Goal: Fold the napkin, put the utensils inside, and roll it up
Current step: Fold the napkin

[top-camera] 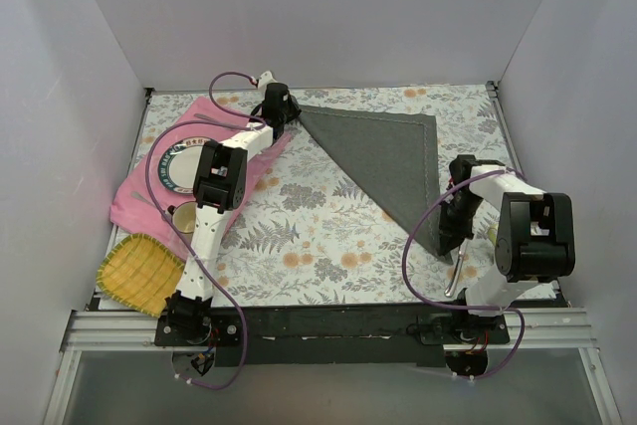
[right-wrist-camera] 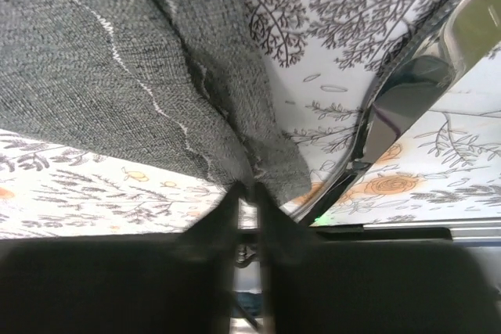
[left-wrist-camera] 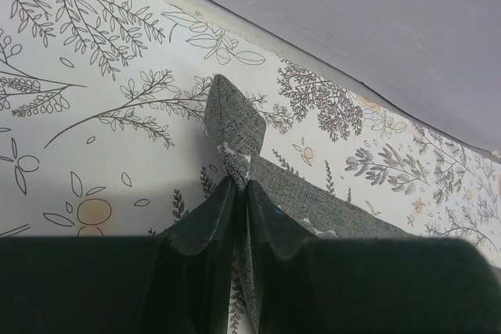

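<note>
The dark grey napkin [top-camera: 388, 161] lies folded into a triangle on the flowered tablecloth. My left gripper [top-camera: 288, 112] is at its far left corner. In the left wrist view the left gripper [left-wrist-camera: 241, 184] is shut on the napkin [left-wrist-camera: 235, 127], whose tip sticks up past the fingertips. My right gripper [top-camera: 445, 238] is at the near corner. Seen from the right wrist, the right gripper [right-wrist-camera: 249, 187] has its jaws almost together, pinching the edge of the napkin [right-wrist-camera: 117, 76]. A shiny metal utensil [right-wrist-camera: 391, 107] lies just right of that corner, and the utensil [top-camera: 457, 274] also shows beside the right arm.
A pink placemat [top-camera: 134, 201] at the left carries a plate [top-camera: 177, 174] and a small cup [top-camera: 184, 217]. A yellow woven tray [top-camera: 139, 271] sits at the near left corner. Grey walls close the table on three sides.
</note>
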Robot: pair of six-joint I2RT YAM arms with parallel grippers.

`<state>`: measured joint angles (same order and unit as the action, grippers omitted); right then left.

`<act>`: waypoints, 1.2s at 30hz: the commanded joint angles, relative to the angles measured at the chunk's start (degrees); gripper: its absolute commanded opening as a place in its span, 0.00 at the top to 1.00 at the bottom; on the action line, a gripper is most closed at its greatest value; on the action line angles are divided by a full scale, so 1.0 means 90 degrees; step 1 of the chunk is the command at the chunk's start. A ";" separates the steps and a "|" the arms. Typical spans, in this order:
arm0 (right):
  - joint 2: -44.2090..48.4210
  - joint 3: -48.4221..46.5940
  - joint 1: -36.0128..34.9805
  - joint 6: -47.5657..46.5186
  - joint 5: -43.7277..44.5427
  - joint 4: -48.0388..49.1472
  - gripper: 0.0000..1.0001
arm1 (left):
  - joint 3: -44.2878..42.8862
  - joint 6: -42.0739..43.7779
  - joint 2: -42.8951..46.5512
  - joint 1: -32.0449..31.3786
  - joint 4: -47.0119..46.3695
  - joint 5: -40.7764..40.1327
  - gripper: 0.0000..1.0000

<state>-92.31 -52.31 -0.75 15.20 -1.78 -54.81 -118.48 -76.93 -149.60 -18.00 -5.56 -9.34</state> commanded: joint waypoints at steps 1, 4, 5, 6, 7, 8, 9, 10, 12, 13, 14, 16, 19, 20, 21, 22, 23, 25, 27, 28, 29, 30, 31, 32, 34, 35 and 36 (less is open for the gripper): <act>-0.0123 -0.0095 0.0209 0.0030 0.0197 0.0075 0.98 | 0.0010 -0.0027 0.0450 0.0017 0.0042 0.0062 0.89; -0.0144 -0.0184 0.0337 0.0068 0.0588 0.0044 0.99 | 0.0000 -0.0017 0.0431 0.0017 0.0042 0.0052 0.89; -0.0153 -0.0106 0.0357 0.0078 0.0598 0.0064 0.99 | 0.0000 0.0002 0.0431 0.0027 0.0042 0.0042 0.89; -0.0182 -0.0076 0.0406 0.0069 0.0608 0.0084 0.99 | 0.0000 0.0002 0.0421 0.0027 0.0042 0.0013 0.89; -0.0279 -0.0047 0.0425 0.0059 0.0627 0.0122 0.99 | 0.0000 0.0002 0.0421 0.0037 0.0042 0.0013 0.89; -0.0348 -0.0056 0.0455 0.0049 0.0676 0.0181 0.99 | 0.0000 -0.0007 0.0411 0.0037 0.0042 0.0013 0.89; -0.0416 -0.0095 0.0474 0.0040 0.0676 0.0201 0.99 | 0.0000 -0.0007 0.0402 0.0047 0.0042 0.0022 0.89; -0.0543 -0.0144 0.0484 -0.0009 0.0647 0.0211 0.99 | -0.0010 -0.0007 0.0392 0.0056 0.0042 0.0023 0.89; -0.0593 -0.0397 0.0484 -0.0058 0.0423 0.0123 0.98 | -0.0068 -0.0007 0.0372 0.0066 0.0081 0.0061 0.89; -0.0515 -0.0524 0.0484 -0.0087 0.0355 0.0084 0.89 | -0.0136 -0.0017 0.0372 0.0066 0.0197 0.0091 0.88; -0.0437 -0.0651 0.0475 -0.0116 0.0238 0.0016 0.85 | -0.0224 -0.0008 0.0382 0.0076 0.0256 0.0130 0.86; -0.0213 -0.1216 0.0474 -0.0107 -0.0014 -0.0024 0.72 | -0.0283 -0.0017 0.0499 0.0066 0.0441 0.0247 0.71; -0.0202 -0.2086 0.0474 0.0136 -0.0338 0.0073 0.57 | -0.0245 -0.0095 0.0820 0.0066 0.0579 0.0432 0.52; -0.0260 -0.2300 0.0474 0.0350 -0.0397 0.0142 0.53 | -0.0206 -0.0105 0.0928 0.0066 0.0579 0.0500 0.49; -0.0406 -0.2622 0.0474 0.0449 -0.0494 0.0365 0.51 | -0.0147 -0.0144 0.1016 0.0066 0.0579 0.0559 0.45; -0.0513 -0.2808 0.0474 0.0575 -0.0689 0.0464 0.49 | -0.0108 -0.0144 0.1200 0.0057 0.0821 0.0637 0.43; -0.0621 -0.2994 0.0445 0.0673 -0.0729 0.0542 0.48 | -0.0098 -0.0154 0.1289 0.0057 0.0891 0.0686 0.41; -0.0943 -0.3568 0.0377 0.0859 -0.0672 0.0757 0.48 | -0.0069 -0.0115 0.1562 0.0057 0.1105 0.0794 0.39; -0.1303 -0.3961 0.0347 0.0889 -0.0623 0.0787 0.48 | -0.0059 -0.0183 0.1748 0.0066 0.1262 0.0950 0.39; -0.1441 -0.4320 0.0347 0.0879 -0.0651 0.0690 0.48 | -0.0001 -0.0270 0.1846 0.0057 0.1340 0.1028 0.38; -0.1568 -0.4537 0.0338 0.0889 -0.0671 0.0583 0.48 | 0.0087 -0.0290 0.2098 0.0037 0.1341 0.1357 0.38; -0.1734 -0.4664 0.0289 0.0879 -0.0691 0.0514 0.48 | 0.0175 -0.0281 0.2217 0.0027 0.1408 0.1418 0.38; -0.1774 -0.4753 0.0241 0.0792 -0.0739 0.0446 0.48 | 0.0359 -0.0271 0.2353 0.0008 0.1477 0.1419 0.38; -0.1784 -0.4754 0.0105 0.0704 -0.0788 0.0445 0.48 | 0.0468 -0.0310 0.2625 0.0017 0.1555 0.1438 0.39; -0.1774 -0.4705 -0.0228 0.0432 -0.0682 0.0435 0.48 | 0.0876 -0.0349 0.2910 0.0008 0.1751 0.1497 0.39; -0.1745 -0.4608 -0.0480 0.0362 -0.0623 0.0416 0.48 | 0.1053 -0.0446 0.3076 0.0008 0.1770 0.1555 0.40; -0.1658 -0.4491 -0.0599 0.0275 -0.0564 0.0416 0.48 | 0.1296 -0.0524 0.3464 -0.0002 0.1790 0.1662 0.41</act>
<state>-108.90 -92.92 -0.05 20.73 -6.87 -49.47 -112.60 -79.81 -129.29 -17.80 7.09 1.96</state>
